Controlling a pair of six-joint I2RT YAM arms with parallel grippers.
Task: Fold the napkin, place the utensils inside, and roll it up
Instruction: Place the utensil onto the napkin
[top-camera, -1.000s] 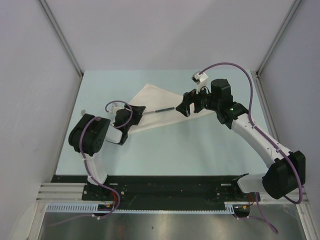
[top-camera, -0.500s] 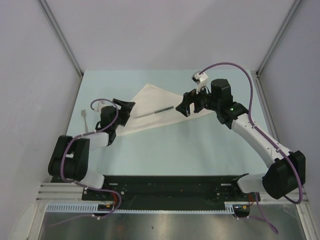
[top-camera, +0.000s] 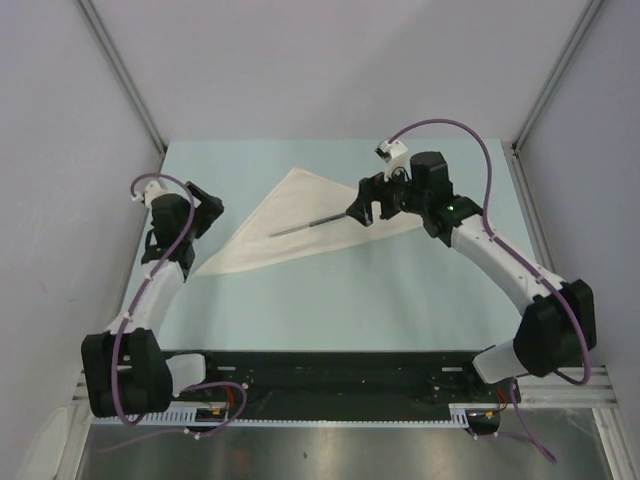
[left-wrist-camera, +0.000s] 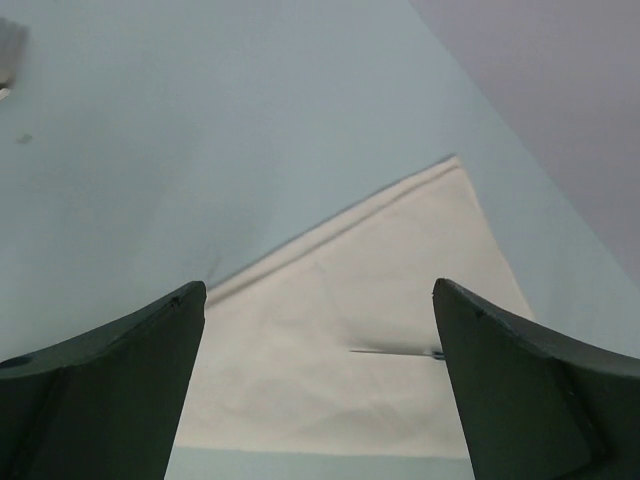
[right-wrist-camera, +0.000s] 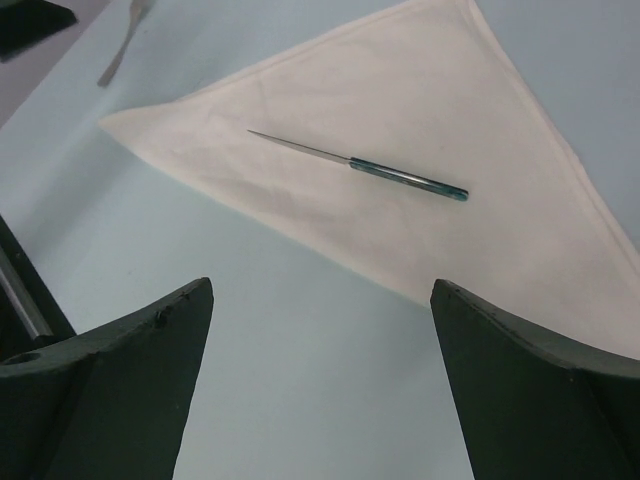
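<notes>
Pale green table (top-camera: 350, 300) w/ the white napkin (top-camera: 290, 225) lying flat mid-table, folded to a triangle. L gripper (top-camera: 197, 206) sits off its left corner and R gripper (top-camera: 358, 208) over its right part, both w/ fingers spread wide, holding nothing. The knife (right-wrist-camera: 370, 168) lies across the napkin's middle, blade pointing left, touching neither gripper.

Both jaws wide, apparently empty.

Knife (left-wrist-camera: 392, 351) handle behind a finger (left-wrist-camera: 520, 390) of the left claw (left-wrist-camera: 317, 295)
</notes>
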